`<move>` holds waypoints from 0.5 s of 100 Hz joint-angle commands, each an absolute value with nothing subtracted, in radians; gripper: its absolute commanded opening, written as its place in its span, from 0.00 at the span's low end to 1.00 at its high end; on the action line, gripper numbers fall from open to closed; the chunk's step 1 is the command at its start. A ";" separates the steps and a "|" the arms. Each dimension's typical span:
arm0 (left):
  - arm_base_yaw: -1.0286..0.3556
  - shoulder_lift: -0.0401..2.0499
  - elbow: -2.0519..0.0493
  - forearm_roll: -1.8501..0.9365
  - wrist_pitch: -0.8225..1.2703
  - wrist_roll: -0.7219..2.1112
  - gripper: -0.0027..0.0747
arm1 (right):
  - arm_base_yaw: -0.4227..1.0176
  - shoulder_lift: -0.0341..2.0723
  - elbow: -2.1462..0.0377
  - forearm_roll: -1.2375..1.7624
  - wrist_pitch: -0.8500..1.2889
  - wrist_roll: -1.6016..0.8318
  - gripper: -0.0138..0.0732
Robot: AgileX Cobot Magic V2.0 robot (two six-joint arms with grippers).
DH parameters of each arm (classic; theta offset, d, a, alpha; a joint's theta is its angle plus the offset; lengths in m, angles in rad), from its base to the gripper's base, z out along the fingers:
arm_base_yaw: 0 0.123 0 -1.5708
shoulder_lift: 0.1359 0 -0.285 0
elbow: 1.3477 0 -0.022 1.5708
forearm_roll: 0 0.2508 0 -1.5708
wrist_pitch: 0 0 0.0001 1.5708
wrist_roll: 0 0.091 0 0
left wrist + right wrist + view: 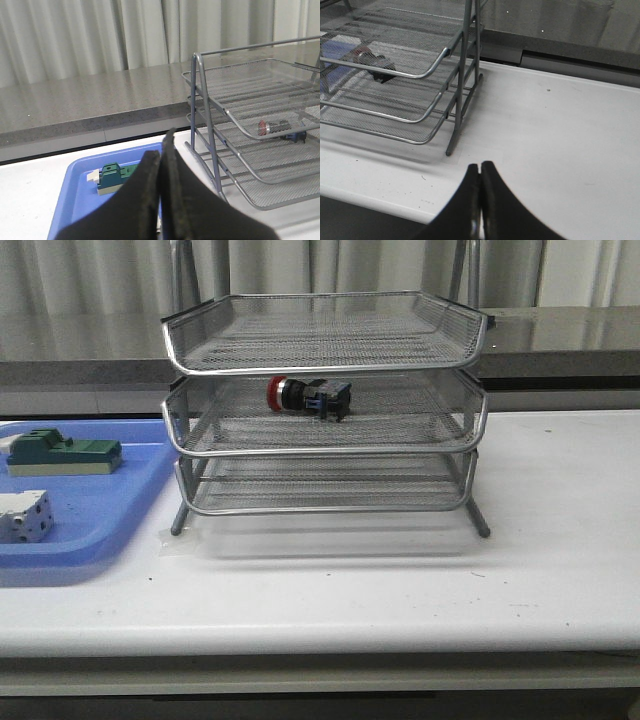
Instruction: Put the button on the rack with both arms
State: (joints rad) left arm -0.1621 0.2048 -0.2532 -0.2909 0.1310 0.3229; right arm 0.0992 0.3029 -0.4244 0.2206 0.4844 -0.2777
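Button point(308, 397) (stiff, light) lies at rack's point(325, 345) twelve o'clock; we'd grasp its black body; both grippers clenched empty.

One rack point(325, 405) stands on the table, made of three mesh tiers. One button point(308, 396) lies on the middle tier. One blue tray point(95, 510), at nine o'clock from the rack, holds two parts: one green-and-white block point(65, 452) and one white cube point(24, 515). Two grippers show, left point(160, 165) and right point(480, 175).
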 commanded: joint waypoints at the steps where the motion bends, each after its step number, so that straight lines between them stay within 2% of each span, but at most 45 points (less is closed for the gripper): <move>1: -0.161 0.215 -0.282 -0.300 0.049 0.314 0.01 | 0.092 0.310 -0.449 0.226 0.412 -0.277 0.09; 37: -0.161 0.215 -0.282 -0.300 0.049 0.314 0.01 | 0.094 0.305 -0.412 0.207 0.342 -0.269 0.09; 50: -0.161 0.215 -0.282 -0.300 0.049 0.314 0.01 | 0.095 0.264 -0.340 0.089 0.237 -0.135 0.09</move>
State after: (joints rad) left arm -0.1621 0.2048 -0.2532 -0.2909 0.1310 0.3229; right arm 0.0992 0.2799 -0.3535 0.1644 0.3831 -0.2194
